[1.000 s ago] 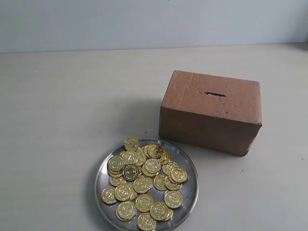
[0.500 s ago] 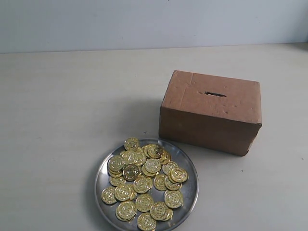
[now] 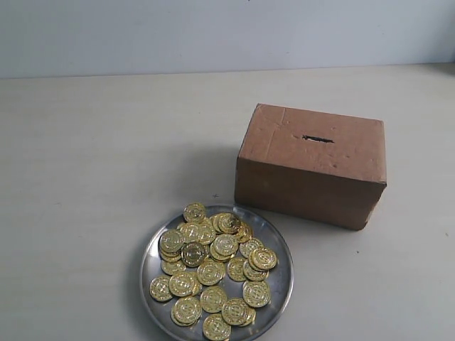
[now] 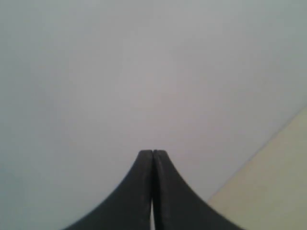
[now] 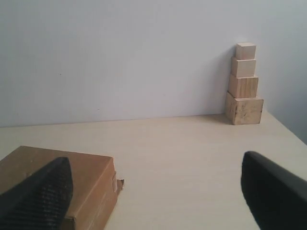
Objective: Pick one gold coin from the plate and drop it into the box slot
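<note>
No legible text, label, brand or number found. Embossed relief on the gold coins (image 3: 226, 245) in the plate (image 3: 280, 281): too small to read. Visible faces of the cardboard box (image 3: 313, 186) plain.

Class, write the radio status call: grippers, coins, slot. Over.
Left gripper shut, empty. Right gripper open, empty. Coins piled on plate, none picked. Slot on box unobstructed.

A round silver plate (image 3: 282, 283) is set flat on the worktop (image 3: 92, 177) and is covered with many gold coins (image 3: 213, 266). Near it, a brown cardboard box (image 3: 313, 167) is placed upright. A short dark slot (image 3: 318, 138) is cut in its top face.
</note>
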### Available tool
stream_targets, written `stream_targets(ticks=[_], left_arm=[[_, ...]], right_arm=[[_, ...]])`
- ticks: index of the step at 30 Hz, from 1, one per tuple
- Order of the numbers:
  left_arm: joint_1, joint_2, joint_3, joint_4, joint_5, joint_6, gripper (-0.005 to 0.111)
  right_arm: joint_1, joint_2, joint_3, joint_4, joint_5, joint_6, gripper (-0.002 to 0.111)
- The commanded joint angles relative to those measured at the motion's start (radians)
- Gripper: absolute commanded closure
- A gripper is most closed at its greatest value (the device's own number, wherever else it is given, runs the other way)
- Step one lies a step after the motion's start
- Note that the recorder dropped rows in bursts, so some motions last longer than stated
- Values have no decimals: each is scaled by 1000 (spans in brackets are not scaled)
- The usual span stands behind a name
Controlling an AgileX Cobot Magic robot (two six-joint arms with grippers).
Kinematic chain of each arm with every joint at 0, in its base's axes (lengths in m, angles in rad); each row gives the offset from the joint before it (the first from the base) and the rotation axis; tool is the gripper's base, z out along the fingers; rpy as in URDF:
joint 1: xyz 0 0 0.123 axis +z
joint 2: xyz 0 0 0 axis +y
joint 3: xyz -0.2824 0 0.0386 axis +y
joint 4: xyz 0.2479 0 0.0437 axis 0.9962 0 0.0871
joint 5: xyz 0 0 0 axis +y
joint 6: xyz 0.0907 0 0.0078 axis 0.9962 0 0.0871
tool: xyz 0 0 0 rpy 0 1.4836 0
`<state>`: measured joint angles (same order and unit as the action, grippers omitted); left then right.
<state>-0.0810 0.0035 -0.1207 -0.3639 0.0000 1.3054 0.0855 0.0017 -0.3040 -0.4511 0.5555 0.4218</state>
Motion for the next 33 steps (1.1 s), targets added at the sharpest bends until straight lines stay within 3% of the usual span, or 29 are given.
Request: stream_targets(ticks=[1,15,25,33], left_arm=[[0,-3,88,-5,-15,-5,107],[0,-3,121,-5,50,-5,107],[0,-3,121,-5,58,-5,107],[0,-3,121,-5,86,-5,107]], right_arm=[[-6,-2,69,25,-19,0,19],[-6,-2,296,52,-174,1,19],[-6,-2,304,74,-260,1,19],[-6,-2,304,549,-288,1,19]])
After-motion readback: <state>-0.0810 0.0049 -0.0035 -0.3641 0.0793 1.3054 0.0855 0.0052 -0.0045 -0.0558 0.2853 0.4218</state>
